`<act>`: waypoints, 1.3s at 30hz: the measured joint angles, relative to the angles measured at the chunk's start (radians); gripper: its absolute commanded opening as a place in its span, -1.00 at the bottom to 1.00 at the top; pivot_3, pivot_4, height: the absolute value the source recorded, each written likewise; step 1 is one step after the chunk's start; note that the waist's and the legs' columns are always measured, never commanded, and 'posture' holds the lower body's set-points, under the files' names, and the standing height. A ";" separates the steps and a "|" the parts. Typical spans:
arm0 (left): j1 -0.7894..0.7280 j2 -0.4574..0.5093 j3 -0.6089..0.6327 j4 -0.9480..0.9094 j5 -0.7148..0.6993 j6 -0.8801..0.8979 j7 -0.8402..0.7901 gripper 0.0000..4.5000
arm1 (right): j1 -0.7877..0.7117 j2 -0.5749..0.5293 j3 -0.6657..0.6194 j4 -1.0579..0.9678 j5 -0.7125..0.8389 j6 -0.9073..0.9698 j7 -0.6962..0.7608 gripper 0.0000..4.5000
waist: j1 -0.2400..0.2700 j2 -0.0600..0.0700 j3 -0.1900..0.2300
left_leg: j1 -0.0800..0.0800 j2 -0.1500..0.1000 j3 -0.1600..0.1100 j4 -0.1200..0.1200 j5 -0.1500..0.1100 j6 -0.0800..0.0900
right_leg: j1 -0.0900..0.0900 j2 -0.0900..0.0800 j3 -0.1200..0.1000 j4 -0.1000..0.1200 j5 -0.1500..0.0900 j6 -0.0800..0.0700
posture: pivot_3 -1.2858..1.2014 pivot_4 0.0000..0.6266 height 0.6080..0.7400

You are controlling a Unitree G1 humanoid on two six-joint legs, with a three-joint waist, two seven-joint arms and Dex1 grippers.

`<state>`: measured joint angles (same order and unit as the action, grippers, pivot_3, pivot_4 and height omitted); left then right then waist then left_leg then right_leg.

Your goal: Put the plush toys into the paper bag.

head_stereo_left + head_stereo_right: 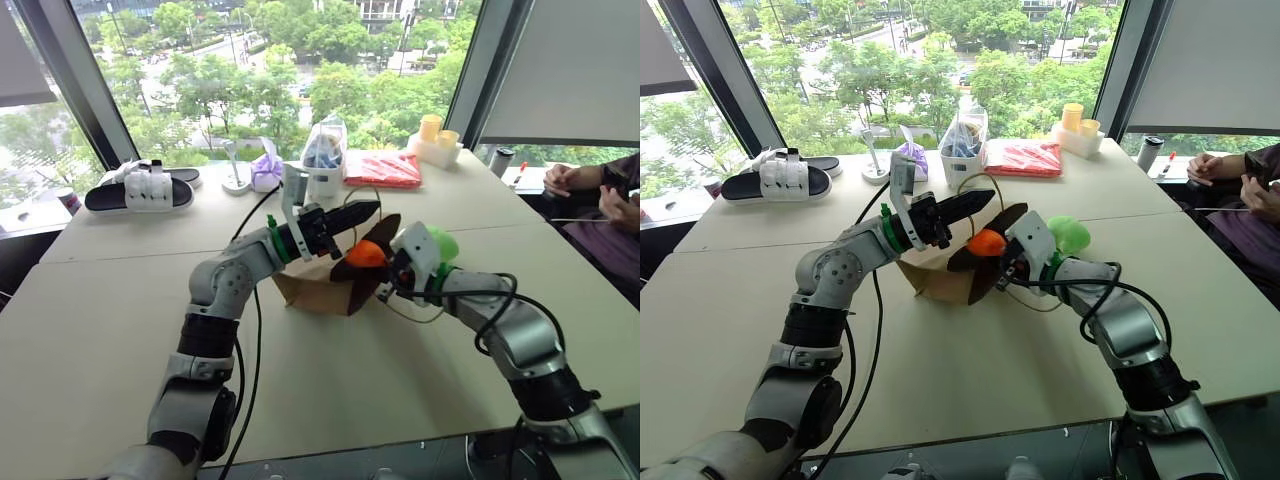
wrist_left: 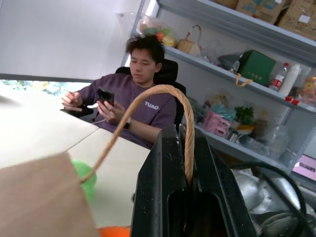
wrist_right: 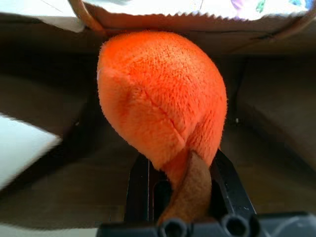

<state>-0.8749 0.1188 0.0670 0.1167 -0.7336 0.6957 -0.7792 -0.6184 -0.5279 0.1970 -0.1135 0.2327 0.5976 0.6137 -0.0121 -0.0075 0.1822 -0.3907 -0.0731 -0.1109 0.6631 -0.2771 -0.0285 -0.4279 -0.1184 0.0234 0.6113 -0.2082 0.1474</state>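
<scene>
You are on the first toy: the orange plush toy is pinched by its brown tail end in the closed jaws of your right gripper, and it hangs right at the mouth of the paper bag, with the bag's dark inside opening behind it in the right wrist view. The bag lies tipped on the surface, its mouth turned toward your right arm. Your left gripper sits just above the bag, jaws closed on the tan cord handle, which runs up out of them in a loop and holds that side of the mouth lifted. The green plush toy rests on the surface just beyond the bag's mouth, close behind your right wrist, not yet picked up. By my reading, the next move is to carry the orange toy further past the rim, deep enough that it will not roll back out, and only then let the right jaws part. Keep the left hold on the handle steady while you do it, since the mouth looks likely to sag if that cord slackens. After that the green toy wants fetching; it is near enough to the bag that your arm could nudge it as you draw back.
</scene>
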 measured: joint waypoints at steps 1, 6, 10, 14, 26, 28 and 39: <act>0.000 -0.001 0.005 -0.003 -0.006 0.000 0.013 -1.00 | -0.007 0.002 0.018 0.017 -0.015 -0.011 0.006 -0.21 | 0.003 0.000 0.000 | 0.000 0.000 0.000 0.000 0.001 -0.002 | 0.000 0.000 0.000 0.000 0.000 0.000 | 0.03 -0.52 1.00; 0.000 -0.002 0.052 -0.002 -0.033 0.014 0.061 -1.00 | -0.007 -0.001 0.027 0.041 -0.045 -0.031 0.025 0.91 | 0.001 0.000 0.000 | -0.001 -0.001 0.000 0.000 0.003 -0.006 | 0.000 -0.001 0.000 -0.001 0.000 0.000 | 0.03 -0.52 1.00; 0.000 -0.009 0.065 0.002 -0.042 0.016 0.077 -1.00 | 0.006 0.000 0.008 0.028 -0.050 -0.034 0.025 0.99 | 0.000 0.000 0.000 | -0.001 -0.001 0.000 0.000 0.003 -0.006 | 0.000 0.000 0.000 -0.001 0.000 0.000 | 0.03 -0.52 1.00; -0.001 -0.004 0.069 0.027 -0.040 0.014 0.088 -1.00 | 0.096 -0.025 -0.103 -0.105 0.035 0.035 0.045 0.99 | 0.004 0.000 0.000 | -0.001 -0.001 0.000 0.000 0.003 -0.005 | 0.000 -0.001 0.000 -0.001 0.000 0.000 | 0.03 -0.52 1.00; 0.001 -0.004 0.064 -0.013 -0.041 0.025 0.143 -1.00 | 0.082 -0.038 -0.508 0.052 0.194 0.086 -0.130 0.99 | -0.006 0.000 0.000 | 0.002 0.000 0.003 0.000 0.000 0.000 | 0.001 0.000 0.001 0.001 0.000 0.000 | 0.03 -0.52 1.00; 0.003 -0.002 0.066 -0.020 -0.042 0.034 0.152 -1.00 | 0.015 -0.034 -0.435 0.211 0.111 0.026 -0.156 0.99 | -0.007 0.001 0.000 | 0.001 0.000 0.003 0.000 0.000 0.000 | 0.000 0.000 0.001 0.001 0.000 0.000 | 0.03 -0.52 1.00; 0.026 0.022 0.073 -0.052 -0.042 0.034 0.176 -1.00 | -0.385 0.038 -0.235 1.179 -0.210 -0.343 -0.344 0.17 | -0.004 0.001 0.000 | -0.001 -0.001 0.003 -0.003 0.003 -0.006 | -0.001 -0.001 0.002 -0.002 0.000 0.000 | 0.03 -0.52 1.00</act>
<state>-0.8489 0.1410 0.1398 0.0650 -0.7755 0.7301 -0.6034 -1.0038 -0.4897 -0.0378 1.0656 0.0226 0.2542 0.2697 -0.0165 -0.0068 0.1822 -0.3918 -0.0739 -0.1084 0.6603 -0.2738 -0.0348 -0.4290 -0.1193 0.0251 0.6094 -0.2081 0.1471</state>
